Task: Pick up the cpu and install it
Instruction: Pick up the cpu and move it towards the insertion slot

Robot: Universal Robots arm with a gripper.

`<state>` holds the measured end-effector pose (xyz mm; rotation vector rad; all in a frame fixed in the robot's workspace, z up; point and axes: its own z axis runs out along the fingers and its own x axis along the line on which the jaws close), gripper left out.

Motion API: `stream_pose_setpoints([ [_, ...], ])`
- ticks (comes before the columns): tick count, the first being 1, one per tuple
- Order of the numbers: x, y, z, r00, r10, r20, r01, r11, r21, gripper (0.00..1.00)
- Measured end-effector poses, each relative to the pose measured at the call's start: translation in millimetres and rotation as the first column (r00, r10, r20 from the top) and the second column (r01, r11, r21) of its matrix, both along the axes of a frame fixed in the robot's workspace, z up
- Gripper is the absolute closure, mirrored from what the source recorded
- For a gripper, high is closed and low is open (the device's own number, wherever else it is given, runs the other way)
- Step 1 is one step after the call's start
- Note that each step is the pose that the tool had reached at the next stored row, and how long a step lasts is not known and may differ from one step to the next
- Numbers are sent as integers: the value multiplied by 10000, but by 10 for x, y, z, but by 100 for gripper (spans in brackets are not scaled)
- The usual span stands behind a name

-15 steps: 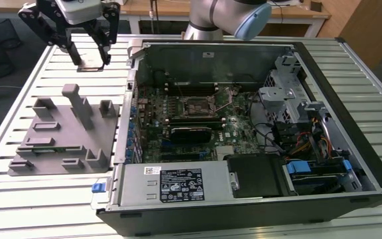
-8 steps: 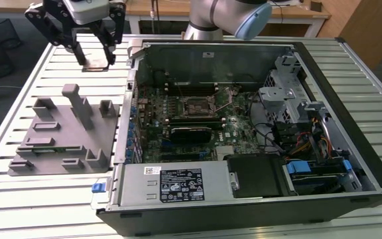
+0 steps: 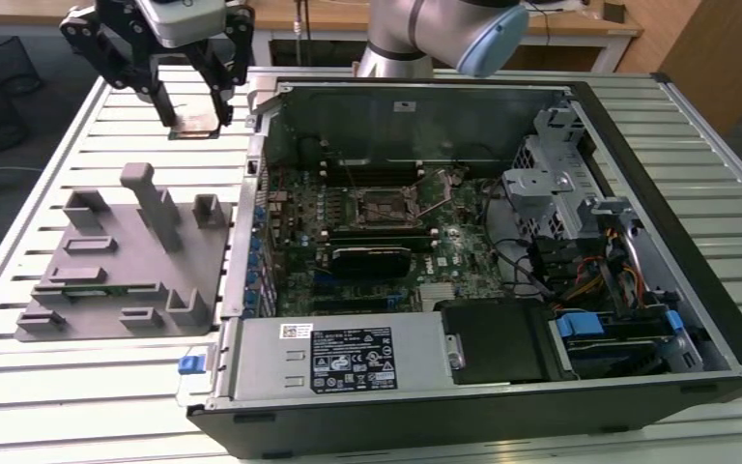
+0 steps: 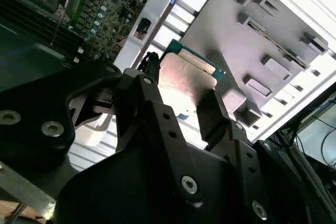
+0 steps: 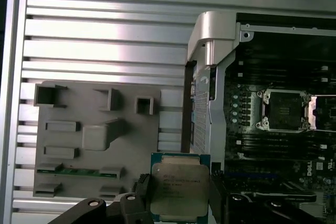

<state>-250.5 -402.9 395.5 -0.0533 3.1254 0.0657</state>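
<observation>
Flat square silver cpu (image 5: 179, 188) between gripper (image 5: 178, 196) fingers

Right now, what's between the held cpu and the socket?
In the first wrist view, the case wall and a strip of motherboard lie between the cpu and the socket.

Arm: your silver-grey arm (image 3: 404, 43) reaches to the exterior view's left.
Gripper: your black two-fingered gripper (image 3: 194, 120) clamps the flat silver square cpu (image 5: 178, 192).

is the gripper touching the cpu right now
Touching. In the first wrist view the gripper clamps the cpu by two opposite edges, with no gap showing.
</observation>
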Motion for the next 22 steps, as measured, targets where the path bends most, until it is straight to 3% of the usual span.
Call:
stream_pose_setpoints([
  [22, 342, 2, -1, 10000, -1, 0, 1, 10000, 1, 47],
])
